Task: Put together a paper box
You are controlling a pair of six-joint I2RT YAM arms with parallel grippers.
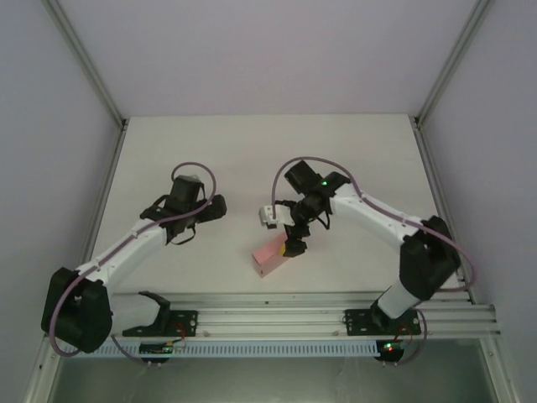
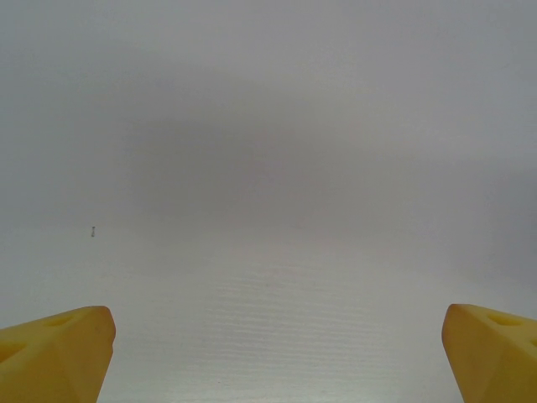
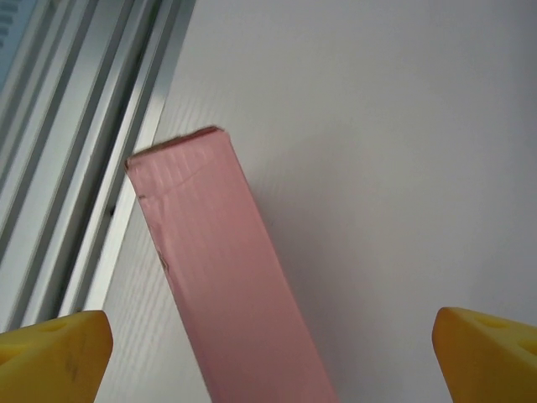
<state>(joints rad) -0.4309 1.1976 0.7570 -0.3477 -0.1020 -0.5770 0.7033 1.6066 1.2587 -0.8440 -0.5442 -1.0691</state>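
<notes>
Near the table's (image 1: pixel 352 168) near edge, about midway along it, lies the paper box (image 1: pixel 270 256), a closed pink oblong resting flat, one end close to the aluminium rail (image 1: pixel 277 315) bolted along that edge. The right gripper (image 1: pixel 295 243) hangs over the box's far end with its jaws spread wide and nothing in them. From the right wrist, the box (image 3: pixel 235 277) runs up between the yellow fingers (image 3: pixel 50 353), nearer one than the other and touching neither, its end pointing at the rail (image 3: pixel 75 151). The left gripper (image 1: pixel 216 207) sits well apart toward the table's left side, fingers (image 2: pixel 50 348) equally wide over bare surface, holding nothing.
</notes>
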